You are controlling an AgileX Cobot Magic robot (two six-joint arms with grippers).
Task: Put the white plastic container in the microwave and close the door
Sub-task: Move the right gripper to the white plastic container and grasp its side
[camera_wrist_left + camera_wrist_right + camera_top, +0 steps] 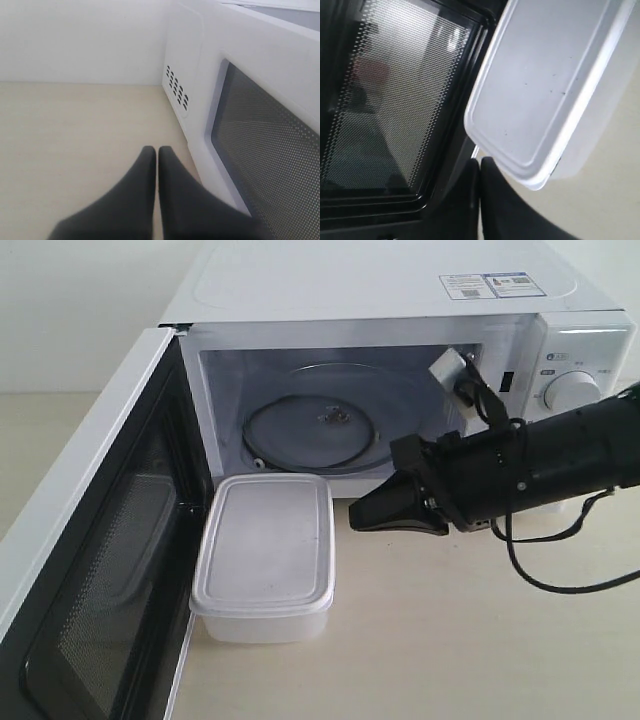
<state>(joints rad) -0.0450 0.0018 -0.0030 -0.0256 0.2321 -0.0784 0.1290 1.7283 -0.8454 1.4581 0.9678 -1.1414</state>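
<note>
Container (265, 552) edge seemingly touches open door (95, 575) (right tool (358, 516) beside).

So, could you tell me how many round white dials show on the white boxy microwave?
1: the round white dial high on the microwave's front panel, right of the cavity. The black right arm covers the panel below, so another may be hidden.

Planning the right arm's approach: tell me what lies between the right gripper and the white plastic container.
Only a narrow strip of bare table separates the right gripper from the white plastic container; the exterior view shows it.
</note>
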